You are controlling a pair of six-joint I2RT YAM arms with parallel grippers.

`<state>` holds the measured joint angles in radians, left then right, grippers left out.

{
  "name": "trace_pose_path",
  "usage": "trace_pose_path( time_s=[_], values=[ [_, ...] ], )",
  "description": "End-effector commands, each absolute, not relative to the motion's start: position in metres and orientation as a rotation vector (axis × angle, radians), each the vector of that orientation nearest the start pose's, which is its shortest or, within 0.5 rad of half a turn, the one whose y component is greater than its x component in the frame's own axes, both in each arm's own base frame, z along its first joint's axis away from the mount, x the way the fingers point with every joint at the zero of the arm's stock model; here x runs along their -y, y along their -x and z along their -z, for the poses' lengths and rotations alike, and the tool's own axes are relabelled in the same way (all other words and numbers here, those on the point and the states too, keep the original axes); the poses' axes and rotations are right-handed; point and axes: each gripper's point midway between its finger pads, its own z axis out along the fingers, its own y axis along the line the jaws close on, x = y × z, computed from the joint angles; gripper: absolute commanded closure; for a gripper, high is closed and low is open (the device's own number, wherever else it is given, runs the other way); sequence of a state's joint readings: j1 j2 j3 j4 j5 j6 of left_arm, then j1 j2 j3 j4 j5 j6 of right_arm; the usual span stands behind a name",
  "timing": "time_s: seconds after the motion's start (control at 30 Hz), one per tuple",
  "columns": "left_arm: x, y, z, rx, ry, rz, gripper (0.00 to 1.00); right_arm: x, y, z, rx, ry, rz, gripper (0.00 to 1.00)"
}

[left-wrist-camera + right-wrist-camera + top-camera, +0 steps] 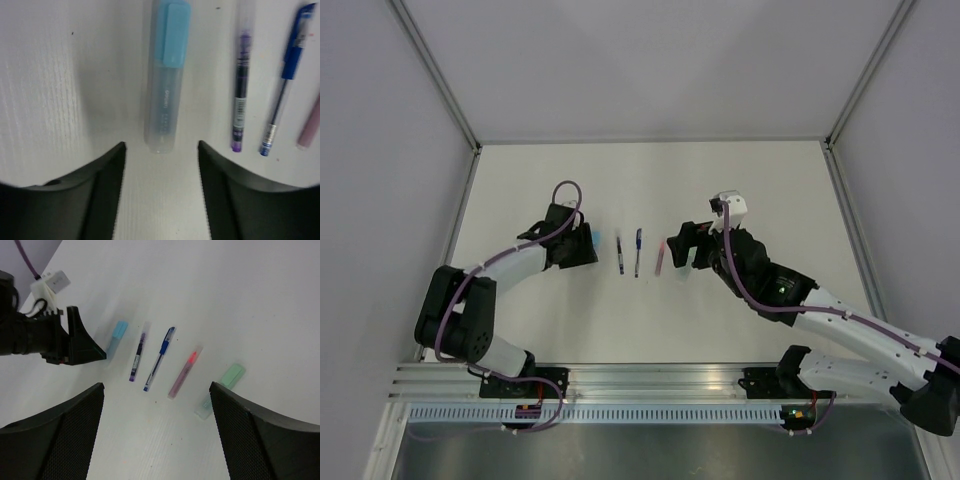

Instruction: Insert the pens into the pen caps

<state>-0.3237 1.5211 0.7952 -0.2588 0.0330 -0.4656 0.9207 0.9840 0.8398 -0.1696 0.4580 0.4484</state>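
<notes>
Five pens lie in a row on the white table. The pale blue marker (165, 95) wears its light blue cap (172, 32) and lies just beyond my open left gripper (161, 150), centred between its fingers. To its right lie the black pen (241, 95), the dark blue pen (285, 85) and the pink pen (311, 125). The right wrist view shows the same row (160, 359), plus the pale green marker (221, 390) with a green cap. My right gripper (156, 386) is open and empty above them. I see no loose caps.
In the top view the left gripper (588, 246) and right gripper (674, 250) face each other across the pens (638, 252). The white table (650, 180) is walled by a metal frame at back and sides.
</notes>
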Motion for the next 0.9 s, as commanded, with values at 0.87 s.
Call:
trace_pose_path(
  time_s=[0.87],
  values=[
    [0.23,-0.244,-0.204,-1.898,-0.404,1.095,0.0,-0.226,-0.293,-0.17,-2.063,0.002,-0.657,0.02]
  ],
)
